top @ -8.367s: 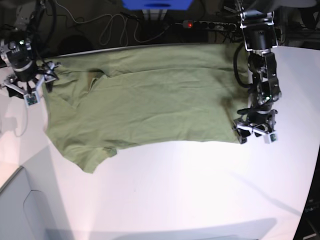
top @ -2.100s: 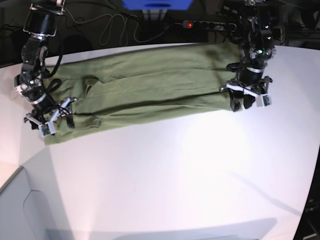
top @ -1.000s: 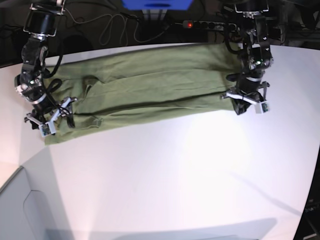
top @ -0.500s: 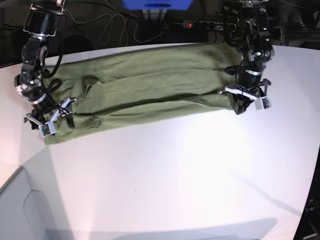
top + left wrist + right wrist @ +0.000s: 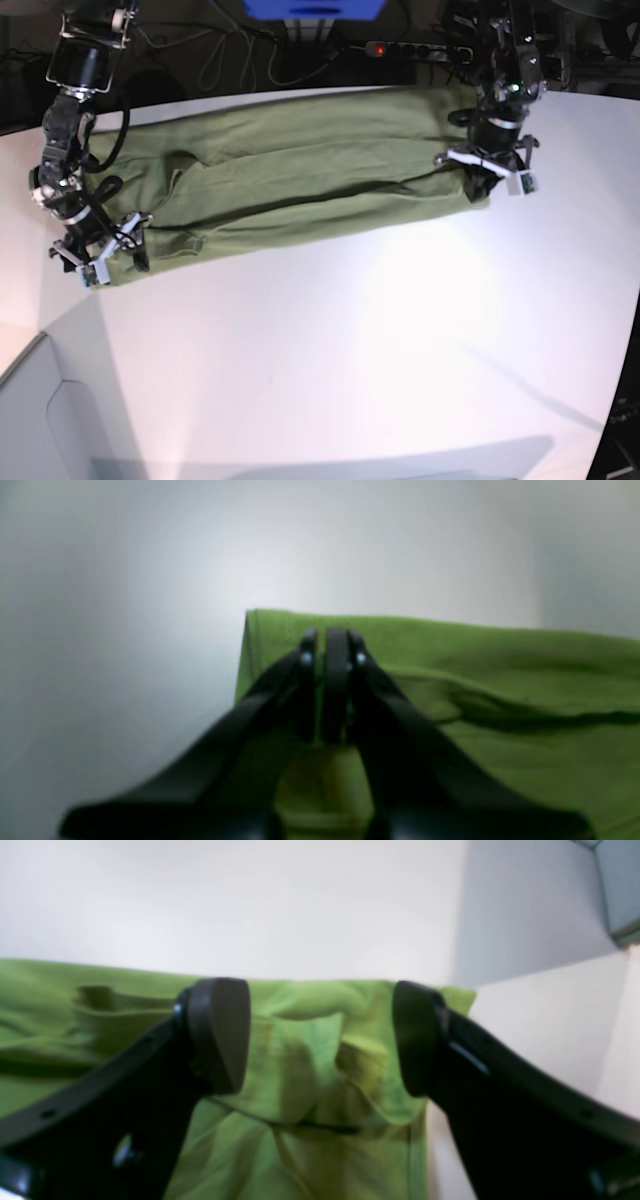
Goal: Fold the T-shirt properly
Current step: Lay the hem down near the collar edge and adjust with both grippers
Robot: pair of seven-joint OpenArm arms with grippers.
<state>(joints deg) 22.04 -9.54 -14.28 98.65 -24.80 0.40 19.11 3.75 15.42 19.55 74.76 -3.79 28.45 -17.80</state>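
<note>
Base view: one T-shirt (image 5: 300, 180), two pincers, left pincer (image 5: 486, 181) together, right pincer (image 5: 108, 262) apart.

surface: white table (image 5: 400, 330) | on it: olive-green T-shirt (image 5: 300, 170), folded into a long band

A white table (image 5: 380, 340) lies before me; beyond its far edge, a power strip (image 5: 415, 49), cables (image 5: 225, 55), a blue box (image 5: 315, 8).
</note>
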